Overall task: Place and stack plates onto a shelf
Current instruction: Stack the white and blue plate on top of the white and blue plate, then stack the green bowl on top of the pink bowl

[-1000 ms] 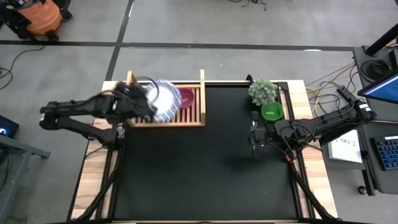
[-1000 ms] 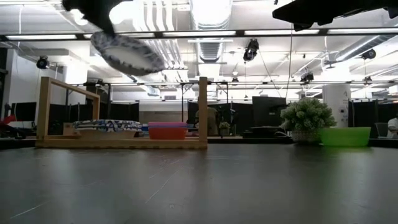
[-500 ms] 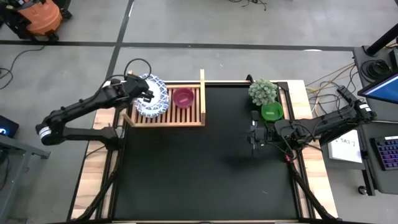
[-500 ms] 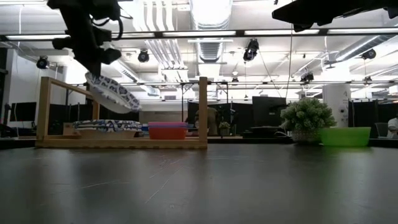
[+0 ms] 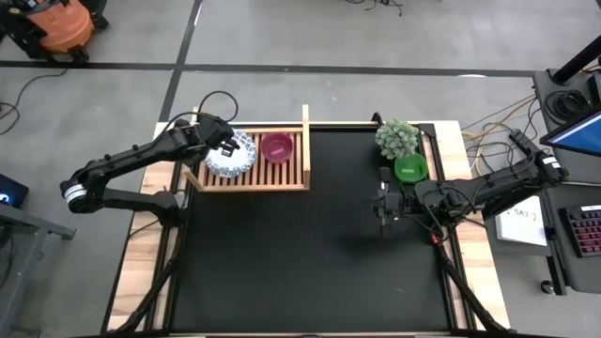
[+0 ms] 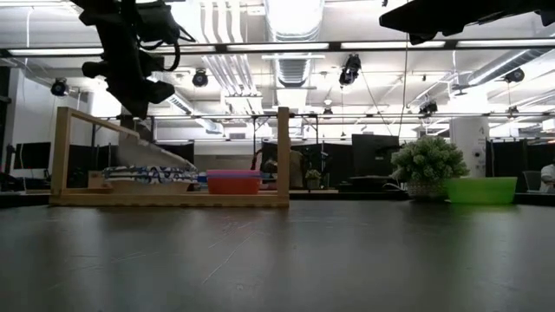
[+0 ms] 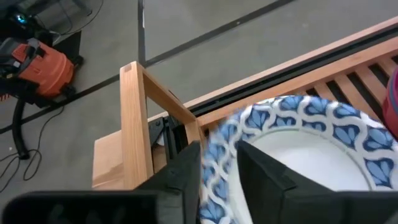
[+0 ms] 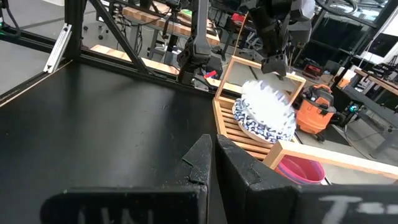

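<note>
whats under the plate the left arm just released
A stack of matching plates on the shelf lies under the tilted plate, just released by the left end effector. Their centres are covered.

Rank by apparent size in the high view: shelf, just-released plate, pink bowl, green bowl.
1. Shelf, clearly largest.
2. Plate just released by the left gripper, over the shelf.
3. Pink bowl and green bowl look about alike; the plant overlaps the green one's rim, so no ranking between them.

blue-patterned white plate, pale wooden shelf
</note>
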### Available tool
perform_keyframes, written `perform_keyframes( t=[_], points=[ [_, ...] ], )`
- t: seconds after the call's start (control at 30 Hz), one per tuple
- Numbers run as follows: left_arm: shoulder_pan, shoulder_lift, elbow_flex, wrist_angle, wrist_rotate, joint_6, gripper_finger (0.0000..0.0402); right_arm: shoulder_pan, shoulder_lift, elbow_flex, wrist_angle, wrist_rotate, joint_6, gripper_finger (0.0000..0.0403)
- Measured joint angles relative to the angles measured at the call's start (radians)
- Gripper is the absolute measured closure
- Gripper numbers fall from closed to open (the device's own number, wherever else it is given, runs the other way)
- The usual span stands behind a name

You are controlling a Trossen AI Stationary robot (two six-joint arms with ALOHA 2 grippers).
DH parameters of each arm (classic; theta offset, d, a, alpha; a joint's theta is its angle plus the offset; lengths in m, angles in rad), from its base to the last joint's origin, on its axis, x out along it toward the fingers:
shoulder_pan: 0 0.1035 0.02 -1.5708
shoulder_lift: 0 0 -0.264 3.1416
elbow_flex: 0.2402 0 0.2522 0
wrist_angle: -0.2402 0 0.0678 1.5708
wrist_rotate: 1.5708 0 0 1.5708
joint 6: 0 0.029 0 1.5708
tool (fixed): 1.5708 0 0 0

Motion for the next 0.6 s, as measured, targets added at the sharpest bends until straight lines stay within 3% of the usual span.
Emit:
perform_keyframes(
  t=[0.2, 0.33, 0.43, 0.6],
  points=[
    [-0.002, 0.006, 0.000, 0.000, 0.001, 0.000, 0.0275, 0.000, 0.000, 0.000, 0.000, 0.000, 0.000, 0.0390],
    [-0.047, -0.009, 0.000, 0.004, 0.102, -0.021, 0.0261, 0.000, 0.000, 0.000, 0.000, 0.001, 0.005, 0.0390],
    [-0.128, -0.026, 0.000, 0.009, 0.184, -0.055, 0.0259, -0.004, 0.000, 0.000, 0.000, 0.030, 0.036, 0.0390],
    [-0.385, -0.058, 0.000, 0.031, 0.202, -0.102, 0.0265, -0.049, 0.001, 0.004, -0.026, 0.118, 0.155, 0.0390]
  ],
)
